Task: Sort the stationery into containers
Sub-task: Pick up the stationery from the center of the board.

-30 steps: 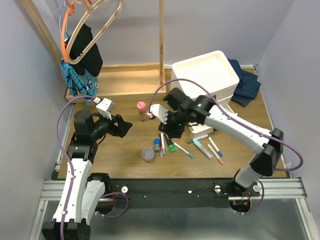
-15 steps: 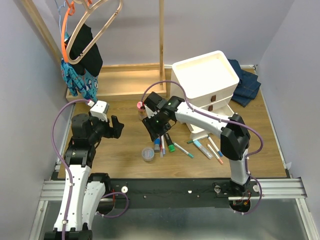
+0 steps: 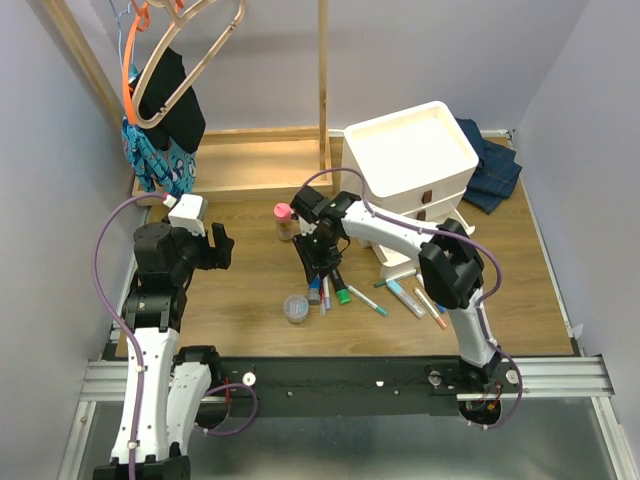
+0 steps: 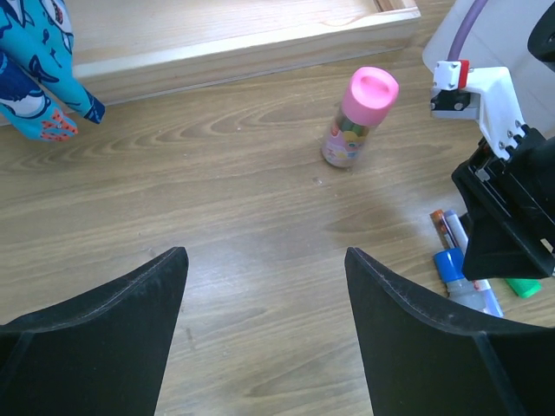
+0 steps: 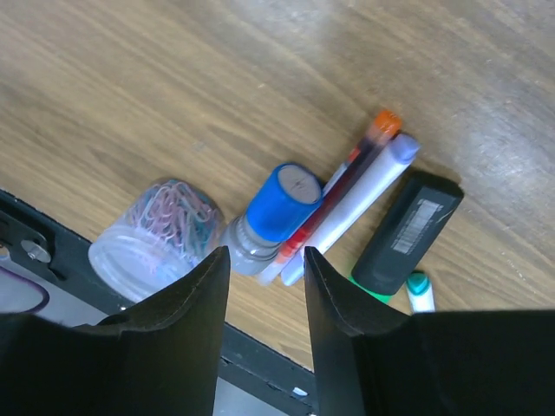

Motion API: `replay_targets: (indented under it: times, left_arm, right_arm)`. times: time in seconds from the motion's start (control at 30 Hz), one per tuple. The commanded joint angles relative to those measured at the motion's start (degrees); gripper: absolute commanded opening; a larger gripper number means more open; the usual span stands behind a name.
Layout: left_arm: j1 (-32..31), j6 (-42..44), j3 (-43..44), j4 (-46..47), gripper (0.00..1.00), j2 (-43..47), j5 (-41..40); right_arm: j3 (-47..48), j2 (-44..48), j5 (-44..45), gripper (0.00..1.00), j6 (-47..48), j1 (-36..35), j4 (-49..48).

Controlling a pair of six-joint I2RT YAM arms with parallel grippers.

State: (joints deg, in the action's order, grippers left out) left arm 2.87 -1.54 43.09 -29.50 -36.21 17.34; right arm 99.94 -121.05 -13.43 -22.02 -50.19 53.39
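Sitting apart, one tub (image 3: pixel 295 308), one bottle (image 3: pixel 284 221)

The wooden table (image 3: pixel 235 295) is carrying a white drawer unit (image 3: pixel 455 182) at the back right (blue denim cloth (image 3: pixel 495 172) is lying just behind it) and a wooden rack base (image 3: pixel 250 165) at the back left. A pink-capped bottle (image 3: pixel 284 222) is standing mid-table. A clear tub (image 3: pixel 295 308), blue tube (image 3: pixel 314 291), thick marker (image 3: pixel 338 285) and slim markers (image 3: pixel 425 298) are sitting nearer the front.

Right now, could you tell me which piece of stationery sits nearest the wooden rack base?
The pink-capped bottle: it stands upright and alone near the rack base, while the markers and clear tub lie clustered farther forward.
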Motion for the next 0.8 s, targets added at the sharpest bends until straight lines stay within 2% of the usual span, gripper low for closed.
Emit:
replay_targets:
  times: [0.0,0.43,0.77]
  left_arm:
    - [1.2,-0.1,1.3,0.1,0.82,-0.4,-0.3]
    - [1.3,-0.7,0.2,0.1,0.82,0.0,1.5]
    - [1.3,-0.7,-0.3,0.2,0.82,0.7,2.7]
  right_arm:
    - [1.1,-2.1,-2.6,0.47,-1.3,1.5,0.2]
    - [2.7,-5.9,-5.4,0.47,-0.3,1.5,-1.1]
    - [-0.5,-6.9,-2.1,0.46,0.6,1.1,-0.8]
